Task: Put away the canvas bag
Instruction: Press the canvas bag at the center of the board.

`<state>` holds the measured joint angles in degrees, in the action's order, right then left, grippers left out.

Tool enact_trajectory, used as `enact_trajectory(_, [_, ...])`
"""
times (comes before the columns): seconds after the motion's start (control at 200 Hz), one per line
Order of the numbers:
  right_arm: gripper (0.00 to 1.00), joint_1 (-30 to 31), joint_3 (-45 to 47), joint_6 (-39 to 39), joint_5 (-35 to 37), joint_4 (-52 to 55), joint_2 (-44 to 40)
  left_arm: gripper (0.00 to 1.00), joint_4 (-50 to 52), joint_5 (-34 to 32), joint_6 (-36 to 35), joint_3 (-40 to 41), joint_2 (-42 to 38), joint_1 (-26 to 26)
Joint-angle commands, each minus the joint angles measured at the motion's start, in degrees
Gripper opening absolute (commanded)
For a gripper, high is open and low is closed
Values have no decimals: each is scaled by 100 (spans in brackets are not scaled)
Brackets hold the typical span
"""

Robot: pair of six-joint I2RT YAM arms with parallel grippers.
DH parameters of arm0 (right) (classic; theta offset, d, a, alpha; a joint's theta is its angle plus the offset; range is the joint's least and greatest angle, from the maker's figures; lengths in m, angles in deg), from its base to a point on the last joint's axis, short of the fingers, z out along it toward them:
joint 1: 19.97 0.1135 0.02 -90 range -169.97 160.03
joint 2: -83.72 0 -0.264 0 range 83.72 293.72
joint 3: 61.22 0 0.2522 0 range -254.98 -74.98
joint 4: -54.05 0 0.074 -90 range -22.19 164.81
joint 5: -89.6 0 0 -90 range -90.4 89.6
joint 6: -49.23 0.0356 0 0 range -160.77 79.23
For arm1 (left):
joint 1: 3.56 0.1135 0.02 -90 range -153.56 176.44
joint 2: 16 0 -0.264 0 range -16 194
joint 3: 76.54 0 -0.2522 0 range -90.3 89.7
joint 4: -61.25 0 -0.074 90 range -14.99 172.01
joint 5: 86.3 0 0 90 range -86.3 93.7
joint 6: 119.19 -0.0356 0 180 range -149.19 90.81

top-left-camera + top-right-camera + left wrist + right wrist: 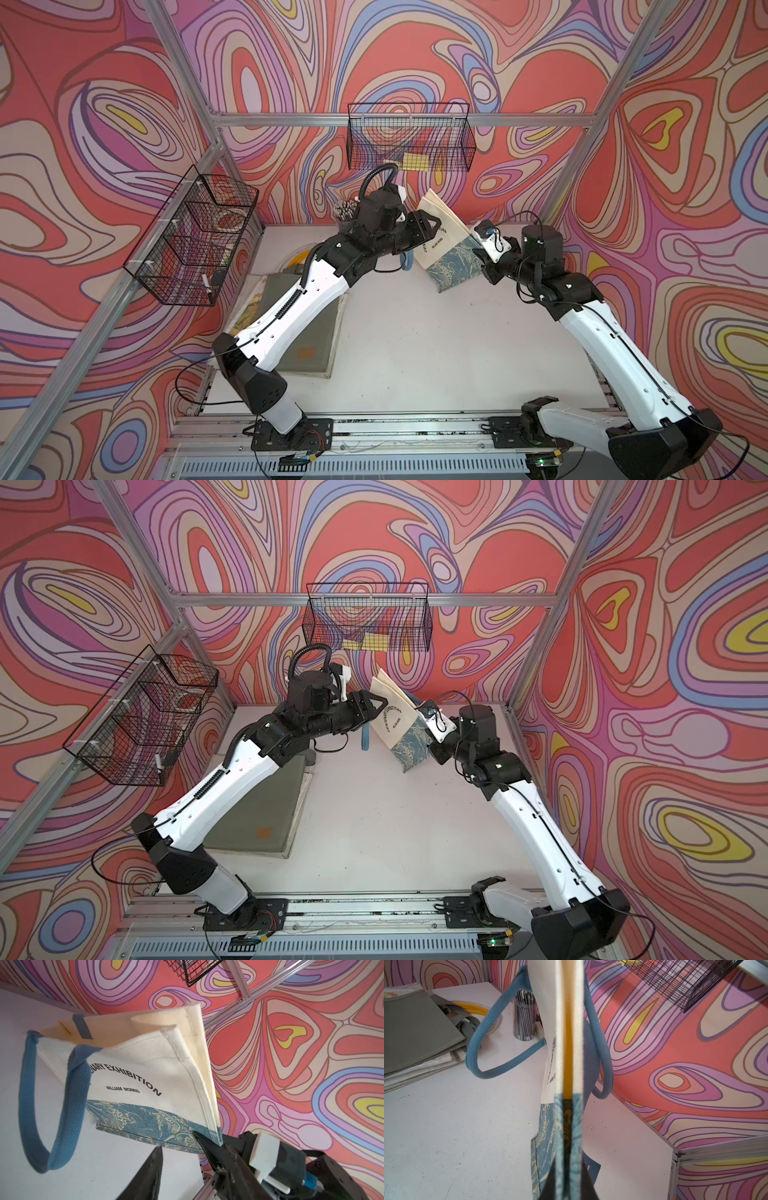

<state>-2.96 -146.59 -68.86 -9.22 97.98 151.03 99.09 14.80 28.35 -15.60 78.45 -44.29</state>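
Closest to the right wrist lens is the canvas bag (548, 1012), seen edge-on. Its folded cream panels and blue floral base run down the middle of the frame into the right end effector (202, 1140), which is clamped on that lower floral corner. In both top views I see the bag held off the table (415, 353), right of centre in the frame and tilted. Its upper cream corner points toward the wire basket (409, 141) on the back wall but stays apart from it. A blue handle (28, 1095) loops down from the bag's open end.

My left end effector (433, 226) sits just beside the bag's printed face, jaws apart with nothing between them. The left arm rises from the lower left of the frame, elbow sharply bent, its forearm crossing over a grey-green bag (316, 332) lying flat on the table. The right arm climbs from the lower right corner, wrist folded back toward centre.

Bare white table fills the middle of the frame between the arms. A pencil cup (345, 210) stands at the table's back edge behind the left wrist. The side basket (191, 241) hangs well apart at left, and an aluminium post (579, 153) runs up near the right wrist.
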Motion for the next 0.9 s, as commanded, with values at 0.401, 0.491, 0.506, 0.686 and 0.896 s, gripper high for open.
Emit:
enact_trajectory(0.401, [0, 580, 437, -174, 484, -809, -82, 65, -400, 15, 923, -429, 600, -154])
enact_trajectory(0.491, [0, 755, 488, -269, 687, -888, -60, 65, -315, 98, 902, -326, 609, -169])
enact_trajectory(0.506, [0, 779, 490, -284, 710, -890, -60, 65, -286, 122, 898, -299, 605, -172])
enact_trajectory(0.686, [0, 1025, 576, -461, 946, -1087, -112, 58, -286, -4, 900, 463, 251, -165])
enact_trajectory(0.896, [0, 1249, 709, -550, 969, -1279, -174, 34, -52, -13, 671, 681, 57, -103])
